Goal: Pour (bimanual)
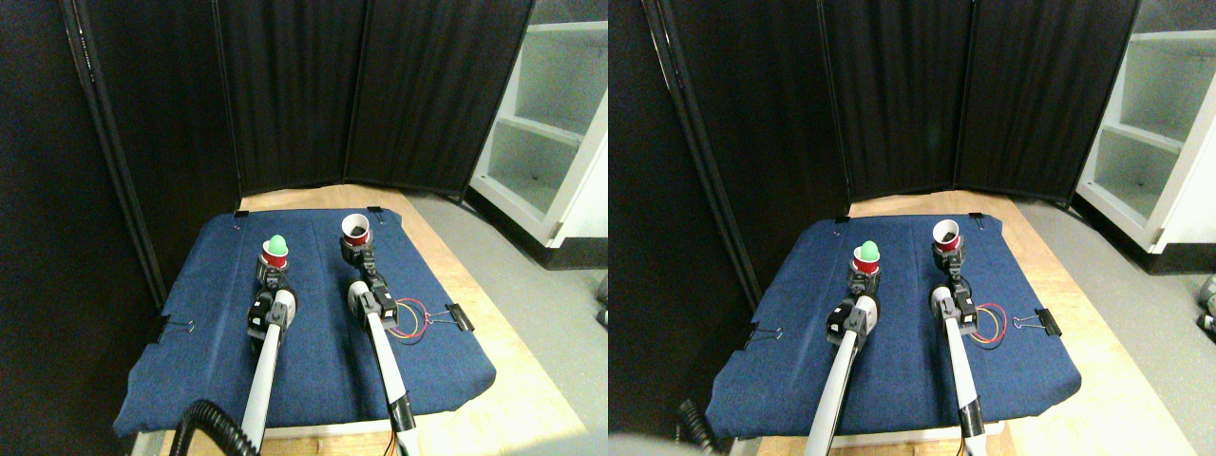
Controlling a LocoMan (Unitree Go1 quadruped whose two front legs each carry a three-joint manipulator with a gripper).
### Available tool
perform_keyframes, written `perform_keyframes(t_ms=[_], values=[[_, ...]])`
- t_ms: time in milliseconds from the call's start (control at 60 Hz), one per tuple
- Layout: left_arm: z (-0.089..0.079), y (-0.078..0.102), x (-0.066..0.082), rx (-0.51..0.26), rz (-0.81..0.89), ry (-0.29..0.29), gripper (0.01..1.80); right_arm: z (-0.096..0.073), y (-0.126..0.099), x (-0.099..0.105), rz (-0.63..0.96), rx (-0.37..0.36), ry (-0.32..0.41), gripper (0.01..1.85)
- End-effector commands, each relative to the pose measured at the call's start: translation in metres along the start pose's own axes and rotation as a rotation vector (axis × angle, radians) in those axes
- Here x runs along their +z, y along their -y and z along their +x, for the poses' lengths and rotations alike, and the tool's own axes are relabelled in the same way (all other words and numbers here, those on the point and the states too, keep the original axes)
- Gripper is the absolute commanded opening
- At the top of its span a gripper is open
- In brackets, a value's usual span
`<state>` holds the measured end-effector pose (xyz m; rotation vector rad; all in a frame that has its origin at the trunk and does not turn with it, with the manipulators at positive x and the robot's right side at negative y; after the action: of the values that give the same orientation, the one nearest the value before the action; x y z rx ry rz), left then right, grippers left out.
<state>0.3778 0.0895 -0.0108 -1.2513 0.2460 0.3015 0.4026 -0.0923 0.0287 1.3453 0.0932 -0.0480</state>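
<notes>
One small red cup stands on the blue cloth (pixel 313 351), and my right gripper holds another above the cloth. The left cup (pixel 275 255) has a green ball (pixel 277 243) sitting in its mouth. The right cup (pixel 355 230) shows a white inside with something dark in it. My left gripper (pixel 273 274) sits right at the near side of the left cup, at its base. My right gripper (pixel 360 251) is against the near side of the right cup. Both cups stay upright.
Red and yellow wires (pixel 413 320) loop on the cloth right of my right arm. Black binder clips (pixel 459 316) pin the cloth's edges. Black curtain panels (pixel 285 95) close off the back, and a white shelf unit (pixel 551 123) stands at the right.
</notes>
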Motion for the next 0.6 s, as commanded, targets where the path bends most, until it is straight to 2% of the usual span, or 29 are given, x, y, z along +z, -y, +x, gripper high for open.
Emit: perform_keyframes(t_ms=[17,317,500,600], values=[[0.004,0.006,0.000,-0.041,-0.036,0.028,0.01,0.004,0.004,-0.004,-0.029,0.028,-0.002,0.01],[0.013,0.006,-0.003,-0.034,-0.060,0.055,0.01,0.011,0.024,-0.006,-0.051,-0.036,0.015,0.01],[0.013,0.005,-0.005,-0.024,-0.049,0.040,0.01,0.016,0.039,-0.003,-0.004,-0.029,-0.010,0.01],[0.015,0.001,-0.007,-0.021,-0.063,0.038,0.01,0.014,0.043,-0.005,0.008,-0.067,0.024,0.01]])
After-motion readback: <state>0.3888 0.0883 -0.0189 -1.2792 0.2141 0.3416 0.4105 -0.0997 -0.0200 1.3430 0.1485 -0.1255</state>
